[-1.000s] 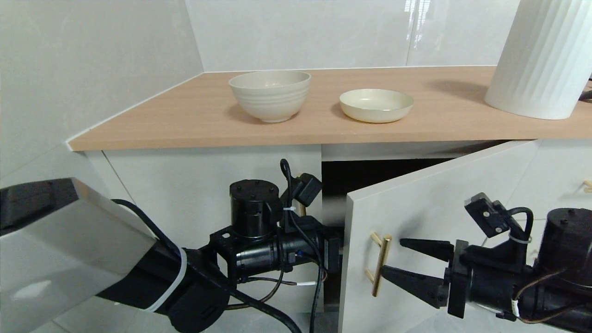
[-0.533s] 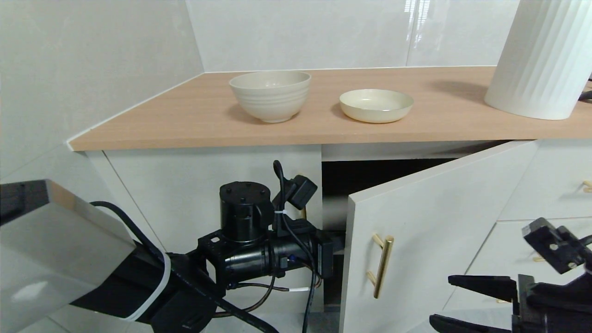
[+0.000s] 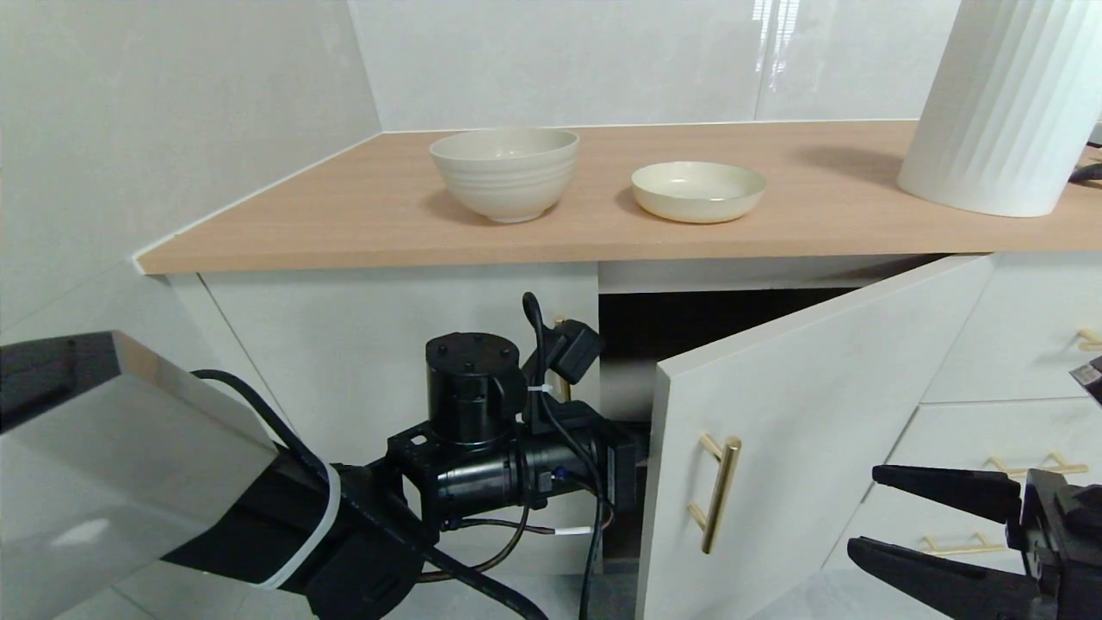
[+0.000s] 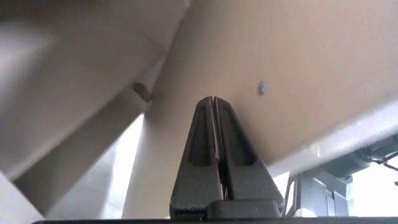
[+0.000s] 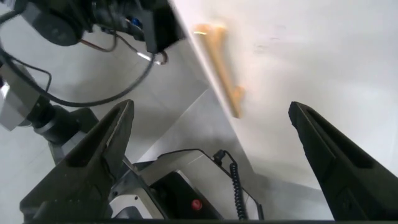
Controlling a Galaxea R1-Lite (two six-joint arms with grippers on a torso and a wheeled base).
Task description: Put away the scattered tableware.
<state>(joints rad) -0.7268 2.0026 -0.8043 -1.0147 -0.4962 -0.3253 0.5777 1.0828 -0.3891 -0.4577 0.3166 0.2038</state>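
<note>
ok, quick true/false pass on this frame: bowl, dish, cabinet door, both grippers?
1. The bowl and the dish sit on the counter. True.
2. The cabinet door is closed. False: it stands ajar.
3. The right gripper is open and holds nothing. True.
4. The right gripper grips the door's handle. False: it is apart from it.
5. The left gripper is open. False: it is shut.

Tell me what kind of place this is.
Most likely a home kitchen: a wooden countertop holding a bowl and a shallow dish, tiled walls, and white cabinets below with one door open.
</note>
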